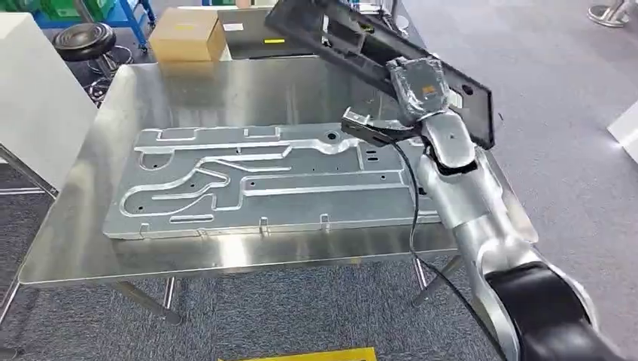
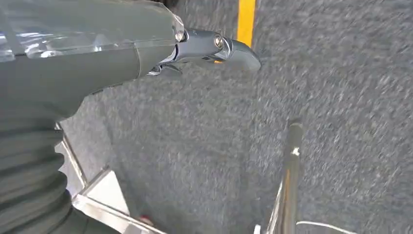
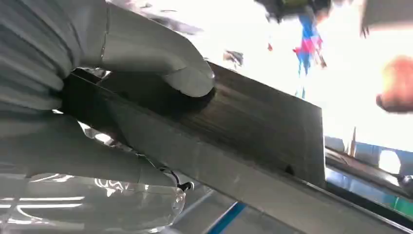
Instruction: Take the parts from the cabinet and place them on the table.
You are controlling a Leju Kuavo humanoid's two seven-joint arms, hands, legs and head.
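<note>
My right hand (image 1: 418,89) grips a long black bracket part (image 1: 353,45) and holds it tilted in the air above the far right of the steel table (image 1: 83,241). Up close in the right wrist view, the thumb (image 3: 160,56) presses on the flat face of the black part (image 3: 253,126), with the fingers under it. A large silver machined plate (image 1: 256,180) lies flat on the table, to the left of my right arm. In the left wrist view my left hand (image 2: 209,48) hangs over the grey carpet, fingers apart and holding nothing.
A cardboard box (image 1: 186,34) and a dark tray stand beyond the table's far edge. A black stool (image 1: 84,39) is at the far left. A white cabinet side (image 1: 30,98) borders the table on the left. Yellow floor tape (image 2: 246,19) runs across the carpet.
</note>
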